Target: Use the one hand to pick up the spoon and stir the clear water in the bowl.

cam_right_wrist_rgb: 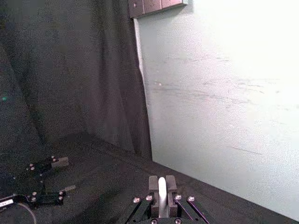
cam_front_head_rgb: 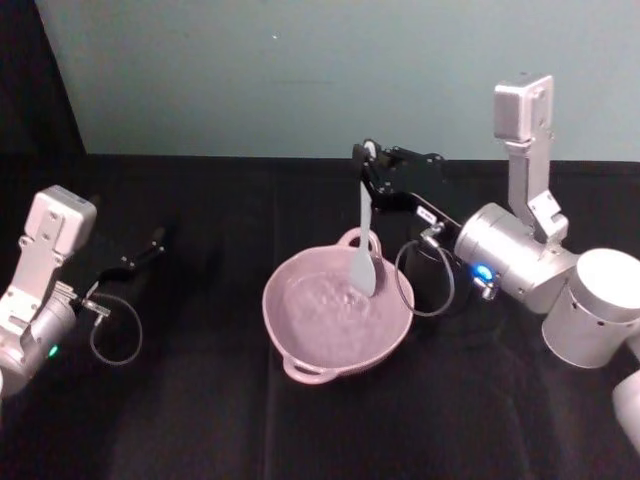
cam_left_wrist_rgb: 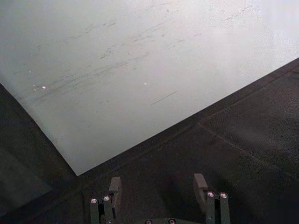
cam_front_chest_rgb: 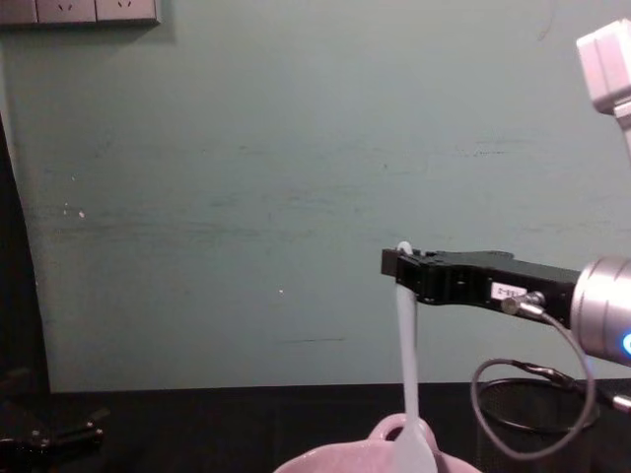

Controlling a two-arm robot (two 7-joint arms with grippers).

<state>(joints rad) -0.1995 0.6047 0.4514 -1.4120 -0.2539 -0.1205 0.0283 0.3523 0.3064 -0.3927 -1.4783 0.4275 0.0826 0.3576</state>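
White plastic spoon (cam_front_head_rgb: 364, 235) hangs upright. Its handle top is pinched between the closed fingers of the right gripper (cam_front_head_rgb: 366, 158), and its flat head dips into the water at the 2 o'clock part of the pink bowl (cam_front_head_rgb: 345, 362). The left gripper (cam_front_head_rgb: 150, 245) lies on the black table (cam_front_head_rgb: 200, 400) at 9 o'clock from the bowl, well apart, with fingers spread wide.
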